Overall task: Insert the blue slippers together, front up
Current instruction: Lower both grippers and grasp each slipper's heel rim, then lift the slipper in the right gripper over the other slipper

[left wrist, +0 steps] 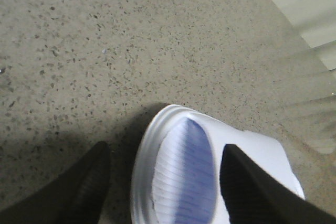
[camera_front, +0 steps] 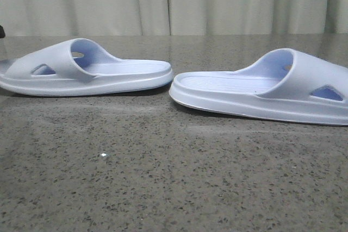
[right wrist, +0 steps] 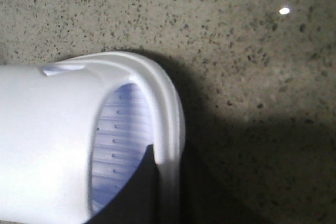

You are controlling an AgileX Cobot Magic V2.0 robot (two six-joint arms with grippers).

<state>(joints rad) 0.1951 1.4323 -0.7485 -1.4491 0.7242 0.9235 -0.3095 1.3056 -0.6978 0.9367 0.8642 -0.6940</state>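
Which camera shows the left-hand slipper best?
The front view: the left slipper lies whole on the table, strap and side cut-out visible. The left wrist view shows only one end of its ribbed footbed between the dark fingers. The right wrist view shows the other slipper.

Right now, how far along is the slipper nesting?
Nothing is joined yet: the left slipper and the right slipper lie flat and apart on the table, heels facing. In hand: the left gripper is open around one slipper. The right gripper has a finger inside the other's strap. Lifting and nesting remain.
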